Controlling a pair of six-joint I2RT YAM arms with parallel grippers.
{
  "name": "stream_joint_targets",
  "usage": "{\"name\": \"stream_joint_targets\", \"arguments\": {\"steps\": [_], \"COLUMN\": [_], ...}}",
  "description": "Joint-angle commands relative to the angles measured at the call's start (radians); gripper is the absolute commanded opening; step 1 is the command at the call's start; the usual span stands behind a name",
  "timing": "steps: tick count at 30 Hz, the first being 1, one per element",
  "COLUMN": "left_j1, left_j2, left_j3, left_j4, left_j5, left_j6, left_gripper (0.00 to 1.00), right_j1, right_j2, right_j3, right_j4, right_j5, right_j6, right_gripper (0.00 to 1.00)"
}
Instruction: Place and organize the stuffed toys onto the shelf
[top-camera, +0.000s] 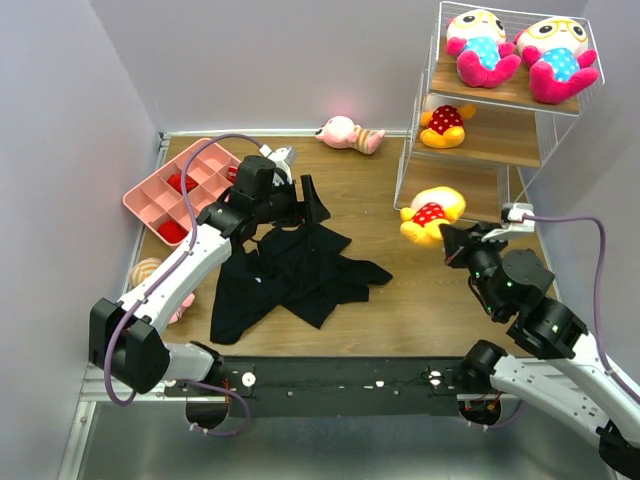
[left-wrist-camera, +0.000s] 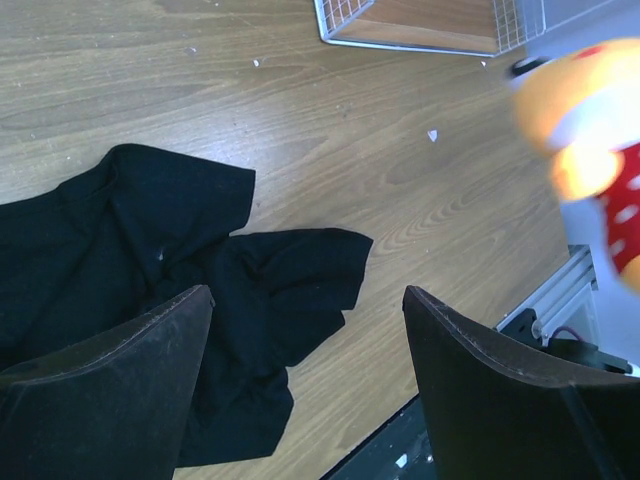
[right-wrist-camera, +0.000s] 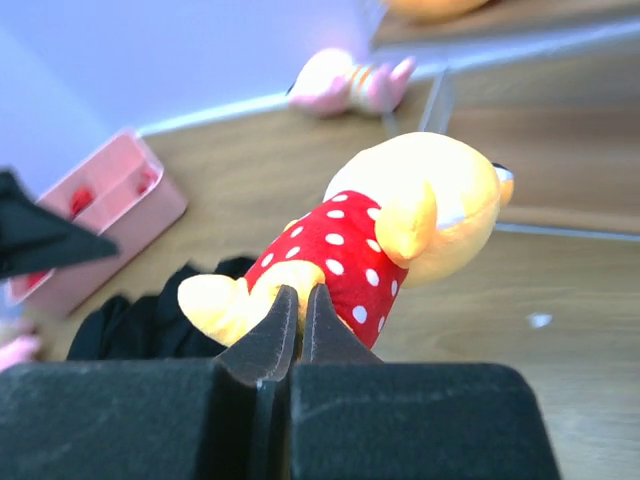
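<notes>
My right gripper (top-camera: 448, 240) is shut on a limb of a yellow-orange doll with a red dotted body (top-camera: 431, 214) and holds it off the table, beside the shelf (top-camera: 520, 100); the doll also shows in the right wrist view (right-wrist-camera: 390, 235). My left gripper (top-camera: 312, 200) is open and empty above the black cloth (top-camera: 290, 270). On the shelf's top board lie two blue-bodied dolls (top-camera: 480, 45) (top-camera: 555, 55). A second yellow-orange doll (top-camera: 445, 124) sits on the middle board. A pale pink striped doll (top-camera: 348, 133) lies by the back wall. Another pink doll (top-camera: 150, 275) lies partly hidden under my left arm.
A pink compartment tray (top-camera: 185, 190) with red items stands at the back left. The black cloth also shows in the left wrist view (left-wrist-camera: 150, 260), spread over the table's middle. Walls close in on the left, back and right.
</notes>
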Motion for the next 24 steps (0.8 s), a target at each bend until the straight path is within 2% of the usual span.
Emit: {"name": "stream_joint_targets", "arguments": {"steps": [1,8,11,19,24], "left_j1": [0.003,0.003,0.003,0.003,0.003], "left_j2": [-0.012,-0.005,-0.006,-0.006,-0.011], "left_j3": [-0.014,-0.012,-0.009,-0.011,-0.011], "left_j4": [0.021,0.017,0.017,0.018,0.02], "left_j5": [-0.029,-0.035,-0.037,-0.032,-0.029], "left_j6": [0.004,0.007,0.01,0.007,0.007], "left_gripper": [0.86,0.86,0.86,0.87,0.87], "right_j1": [-0.031,-0.172,-0.192,-0.213,-0.273], "right_j2": [-0.027,-0.007,-0.027,-0.002,0.055], "right_j3": [0.021,0.124,0.156,0.197,0.231], "right_j4": [0.032,0.039,0.021,0.18,0.208], "right_j5": [0.199,0.155,0.187,0.188,0.109], "right_j6": [-0.178,-0.27,-0.282,-0.39,-0.404], "right_gripper": [0.01,0.01,0.01,0.01,0.01]}}
